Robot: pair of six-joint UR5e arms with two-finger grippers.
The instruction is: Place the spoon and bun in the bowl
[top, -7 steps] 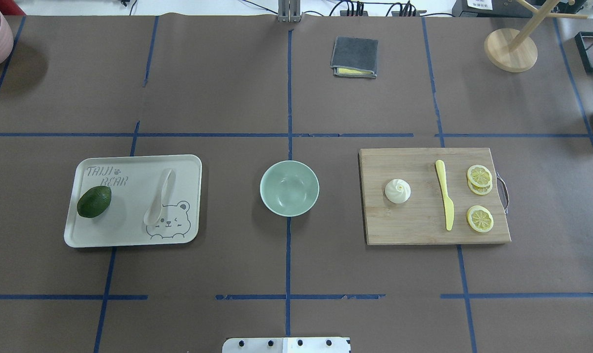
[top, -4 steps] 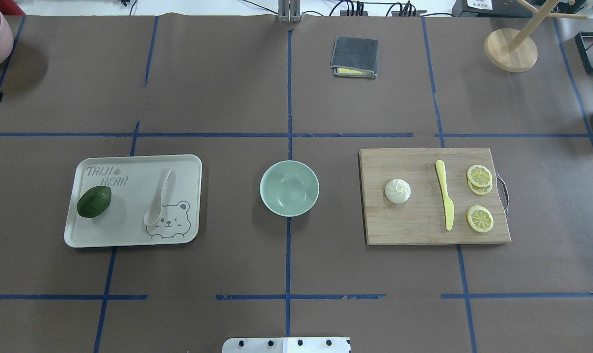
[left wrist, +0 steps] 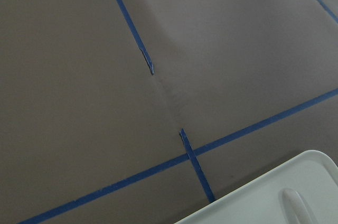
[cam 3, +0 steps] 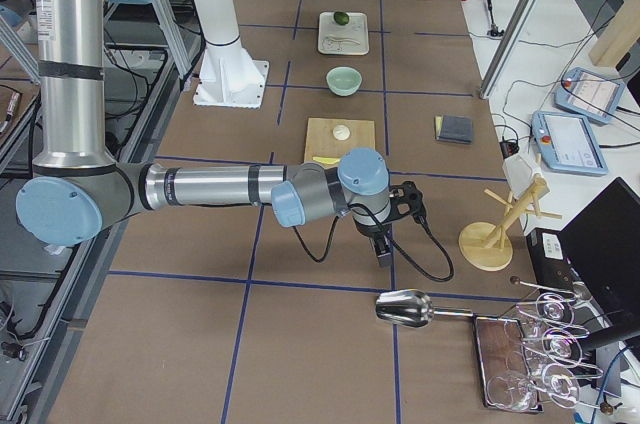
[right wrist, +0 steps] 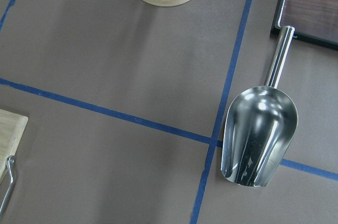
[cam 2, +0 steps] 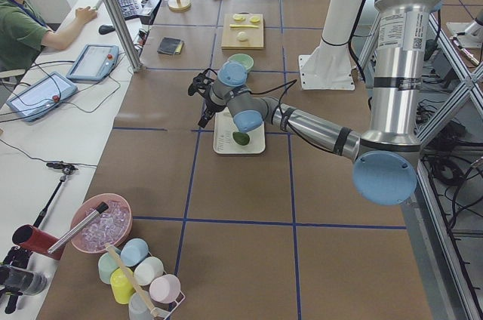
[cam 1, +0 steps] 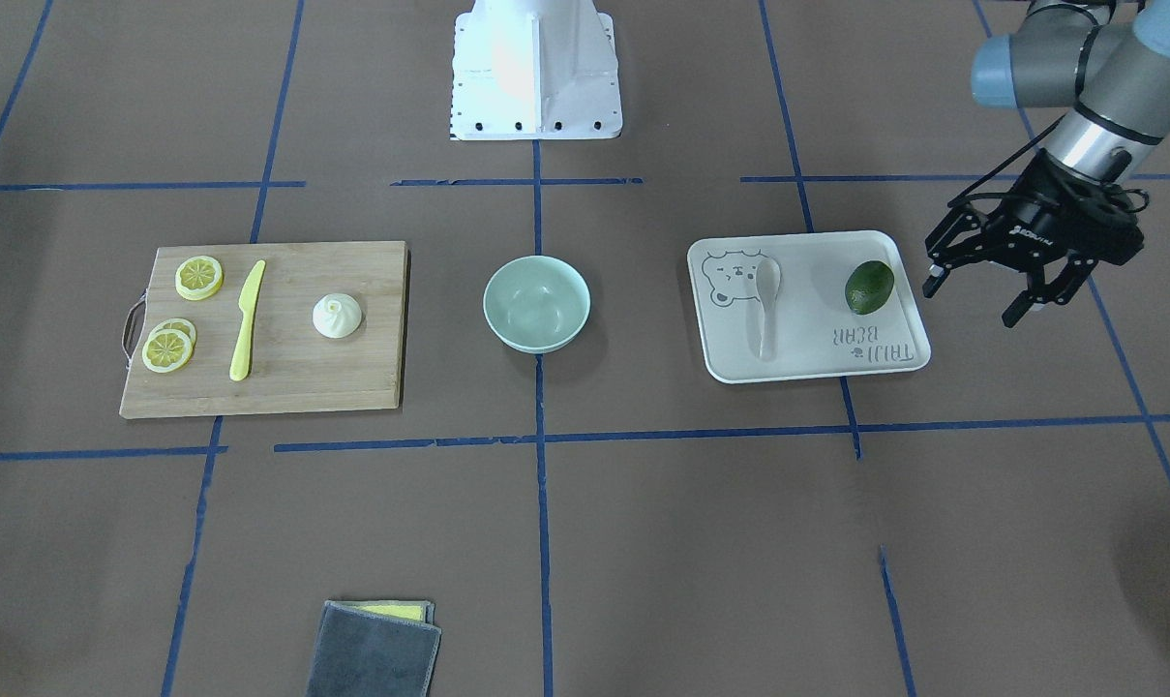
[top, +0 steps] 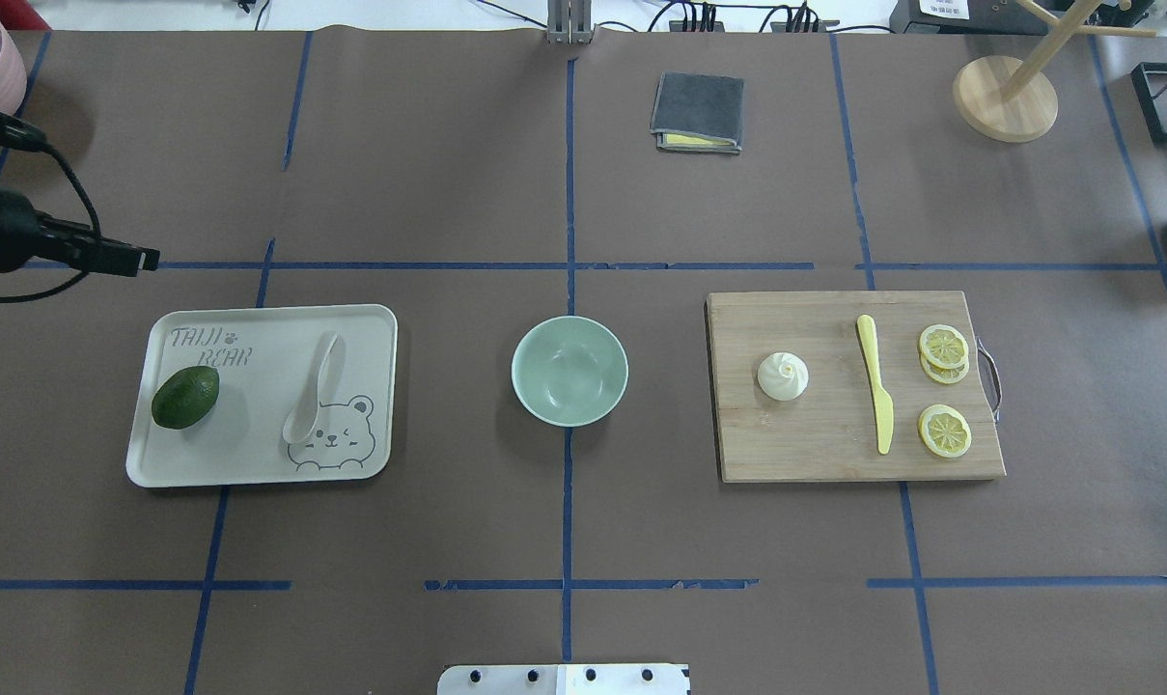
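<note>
The off-white spoon (top: 313,386) lies on the bear-print tray (top: 255,473), also seen in the front view (cam 1: 766,300). The white bun (top: 783,375) sits on the wooden cutting board (top: 834,454) and shows in the front view (cam 1: 337,316). The mint-green bowl (top: 569,371) stands empty between them (cam 1: 536,302). My left gripper (cam 1: 972,302) is open and empty, hovering beside the tray's outer edge near the green fruit. My right gripper (cam 3: 385,244) shows only in the exterior right view, beyond the board; it is open.
A dark green fruit (top: 185,397) lies on the tray. A yellow knife (top: 875,381) and lemon slices (top: 944,430) lie on the board. A folded grey cloth (top: 697,112), a wooden stand (top: 1006,97) and a metal scoop (right wrist: 259,134) are farther off.
My left gripper has come into the overhead view from the left edge and moved right, toward the tray's far left corner. The objects have not moved.
</note>
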